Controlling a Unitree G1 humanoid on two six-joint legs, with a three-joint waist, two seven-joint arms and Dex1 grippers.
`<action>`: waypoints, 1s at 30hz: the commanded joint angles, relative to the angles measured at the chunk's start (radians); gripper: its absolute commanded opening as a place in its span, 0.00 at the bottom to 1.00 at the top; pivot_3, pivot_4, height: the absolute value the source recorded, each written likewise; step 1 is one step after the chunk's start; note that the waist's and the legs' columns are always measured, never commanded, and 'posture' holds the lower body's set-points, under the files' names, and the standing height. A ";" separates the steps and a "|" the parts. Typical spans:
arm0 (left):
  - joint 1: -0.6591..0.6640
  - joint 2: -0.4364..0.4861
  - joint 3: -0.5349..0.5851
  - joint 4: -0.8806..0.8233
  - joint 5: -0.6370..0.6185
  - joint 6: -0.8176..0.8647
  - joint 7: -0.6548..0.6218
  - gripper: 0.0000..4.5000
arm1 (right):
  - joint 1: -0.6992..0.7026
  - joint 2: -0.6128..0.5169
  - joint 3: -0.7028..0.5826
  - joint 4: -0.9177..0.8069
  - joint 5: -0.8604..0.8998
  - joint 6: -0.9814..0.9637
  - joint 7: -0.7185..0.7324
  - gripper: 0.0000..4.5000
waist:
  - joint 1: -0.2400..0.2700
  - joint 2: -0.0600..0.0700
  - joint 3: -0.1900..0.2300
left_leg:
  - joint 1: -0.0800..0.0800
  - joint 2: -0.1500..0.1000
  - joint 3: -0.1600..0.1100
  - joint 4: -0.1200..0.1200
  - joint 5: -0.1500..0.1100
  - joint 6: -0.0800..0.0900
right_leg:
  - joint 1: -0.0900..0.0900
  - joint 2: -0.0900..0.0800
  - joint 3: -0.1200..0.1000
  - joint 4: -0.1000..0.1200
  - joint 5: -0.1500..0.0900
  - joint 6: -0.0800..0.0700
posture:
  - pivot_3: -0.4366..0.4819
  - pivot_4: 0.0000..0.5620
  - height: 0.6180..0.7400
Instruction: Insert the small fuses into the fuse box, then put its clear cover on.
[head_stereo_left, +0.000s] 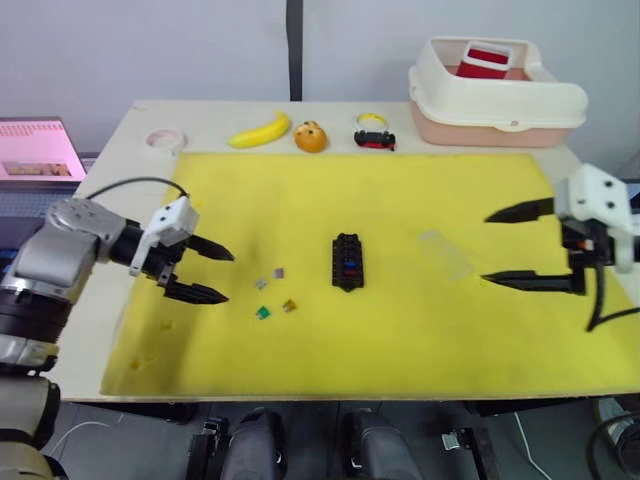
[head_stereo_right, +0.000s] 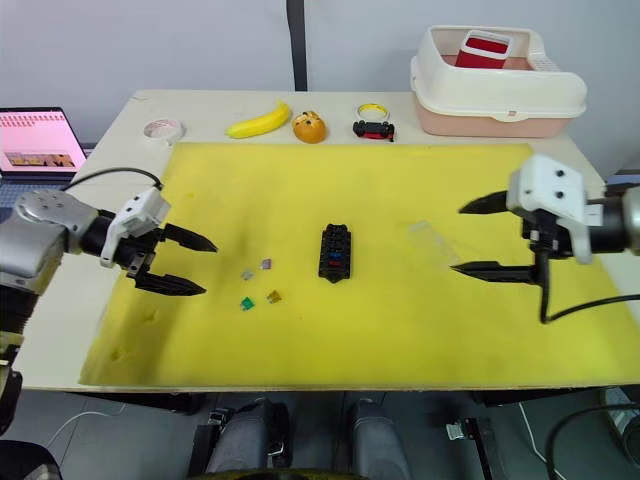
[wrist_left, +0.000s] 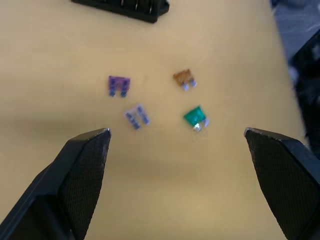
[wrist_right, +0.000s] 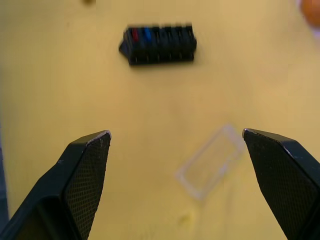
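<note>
The black fuse box (head_stereo_left: 347, 262) lies mid-mat with a red and a blue fuse seated in it (wrist_right: 159, 44). Several loose small fuses lie to its left: purple (wrist_left: 119, 85), grey (wrist_left: 137, 117), amber (wrist_left: 184, 78) and green (wrist_left: 195, 117). My left gripper (head_stereo_left: 214, 273) hovers open just left of them, nothing between its fingers. The clear cover (head_stereo_left: 446, 253) lies flat to the right of the box. My right gripper (head_stereo_left: 500, 248) stands open just right of the cover, holding nothing.
A yellow mat (head_stereo_left: 400, 330) covers the table. Along the back edge sit a tape roll (head_stereo_left: 164, 139), a banana (head_stereo_left: 259, 131), an orange (head_stereo_left: 311, 136), a small toy car (head_stereo_left: 374, 132) and a cream lidded bin (head_stereo_left: 495, 95). A laptop (head_stereo_left: 38, 150) stands far left.
</note>
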 joint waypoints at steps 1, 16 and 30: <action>-0.061 -0.030 -0.008 0.027 -0.040 0.229 0.009 1.00 | -0.097 0.044 0.067 -0.076 0.038 0.049 -0.064 1.00 | 0.000 0.000 0.000 | 0.000 0.000 0.000 0.000 0.000 0.000 | 0.000 0.000 0.000 0.000 0.000 0.000 | 0.48 0.27 0.99; -0.189 -0.163 -0.141 0.312 0.007 0.481 -0.003 1.00 | -0.212 0.150 0.188 -0.257 0.141 0.180 -0.165 1.00 | 0.010 0.000 0.000 | -0.001 0.000 -0.001 0.001 0.000 0.000 | 0.000 0.000 0.000 0.001 0.000 0.000 | 0.48 0.27 0.99; -0.231 -0.261 -0.156 0.393 0.018 0.434 -0.003 1.00 | -0.207 0.146 0.202 -0.269 0.138 0.177 -0.175 1.00 | 0.015 0.000 0.000 | -0.001 -0.002 -0.001 0.002 0.000 0.000 | 0.001 -0.002 0.000 0.001 0.000 0.000 | 0.48 0.27 0.99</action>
